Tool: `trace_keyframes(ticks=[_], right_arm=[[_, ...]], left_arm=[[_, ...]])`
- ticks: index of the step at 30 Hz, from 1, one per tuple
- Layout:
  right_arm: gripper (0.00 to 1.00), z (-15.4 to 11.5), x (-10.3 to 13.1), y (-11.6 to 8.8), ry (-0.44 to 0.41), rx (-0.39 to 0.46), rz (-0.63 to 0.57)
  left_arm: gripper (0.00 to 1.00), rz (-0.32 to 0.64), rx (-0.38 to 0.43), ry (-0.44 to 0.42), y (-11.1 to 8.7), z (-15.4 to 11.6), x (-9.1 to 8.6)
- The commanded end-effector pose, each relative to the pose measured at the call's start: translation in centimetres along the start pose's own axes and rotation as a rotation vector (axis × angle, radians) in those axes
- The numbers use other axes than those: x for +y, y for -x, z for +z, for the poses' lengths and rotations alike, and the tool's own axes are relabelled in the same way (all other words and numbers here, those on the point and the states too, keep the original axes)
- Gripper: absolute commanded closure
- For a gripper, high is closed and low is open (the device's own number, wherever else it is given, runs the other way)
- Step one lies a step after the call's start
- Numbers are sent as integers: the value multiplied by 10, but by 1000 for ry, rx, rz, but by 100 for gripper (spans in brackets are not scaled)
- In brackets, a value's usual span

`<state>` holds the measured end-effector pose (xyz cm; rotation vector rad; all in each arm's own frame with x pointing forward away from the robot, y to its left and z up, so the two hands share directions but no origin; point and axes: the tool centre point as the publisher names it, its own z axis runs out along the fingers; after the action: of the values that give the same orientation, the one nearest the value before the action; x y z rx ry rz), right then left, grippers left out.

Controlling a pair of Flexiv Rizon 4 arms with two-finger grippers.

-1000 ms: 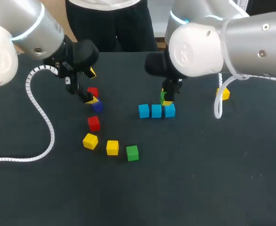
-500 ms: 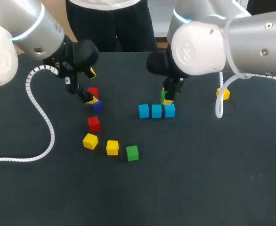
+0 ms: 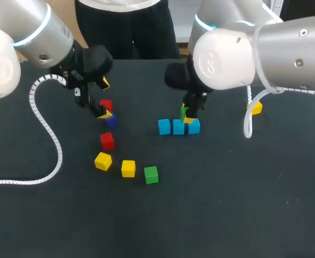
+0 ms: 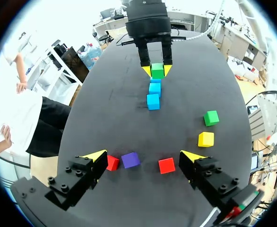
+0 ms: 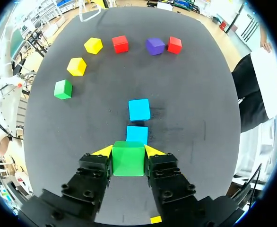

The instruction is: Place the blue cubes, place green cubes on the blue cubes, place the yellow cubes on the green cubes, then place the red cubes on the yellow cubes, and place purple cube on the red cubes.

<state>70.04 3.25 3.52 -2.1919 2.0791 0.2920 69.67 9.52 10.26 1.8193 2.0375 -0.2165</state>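
Note:
Three blue cubes (image 3: 178,127) stand in a row at mid-table. My right gripper (image 3: 188,115) is shut on a green cube (image 3: 185,111) just over the row's right end. In the right wrist view the green cube (image 5: 128,158) sits between the fingers and hides the nearest blue cube; two blue cubes (image 5: 139,109) lie ahead. My left gripper (image 3: 101,106) hangs open over a purple cube (image 3: 111,121) and a red cube (image 3: 106,104). In the left wrist view the purple cube (image 4: 130,160) lies between the open fingers of the left gripper (image 4: 144,155), with red cubes (image 4: 166,165) on either side.
A second red cube (image 3: 107,141), two yellow cubes (image 3: 102,160) (image 3: 128,168) and a loose green cube (image 3: 151,174) lie in an arc at front left. Another yellow cube (image 3: 256,107) sits far right, beside the right arm's white cable (image 3: 248,126).
My right arm has shifted slightly to the left with the green cube still in its grip. The left arm and the loose cubes have not moved.

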Motion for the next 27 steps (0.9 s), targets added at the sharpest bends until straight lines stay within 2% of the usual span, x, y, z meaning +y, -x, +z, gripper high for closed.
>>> trace_keyframes(ticks=[1, 13, 27], right_arm=[[100, 2, -1, -1, -9, 15, 1], [100, 10, -7, 1, -40, 79, 6], [100, 18, -13, -5, -33, 104, 32]], left_arm=[[0, 0, 4, -3, 1, 0, 2], [0, 0, 4, -3, 1, 0, 2], [0, 0, 4, -3, 1, 0, 2]])
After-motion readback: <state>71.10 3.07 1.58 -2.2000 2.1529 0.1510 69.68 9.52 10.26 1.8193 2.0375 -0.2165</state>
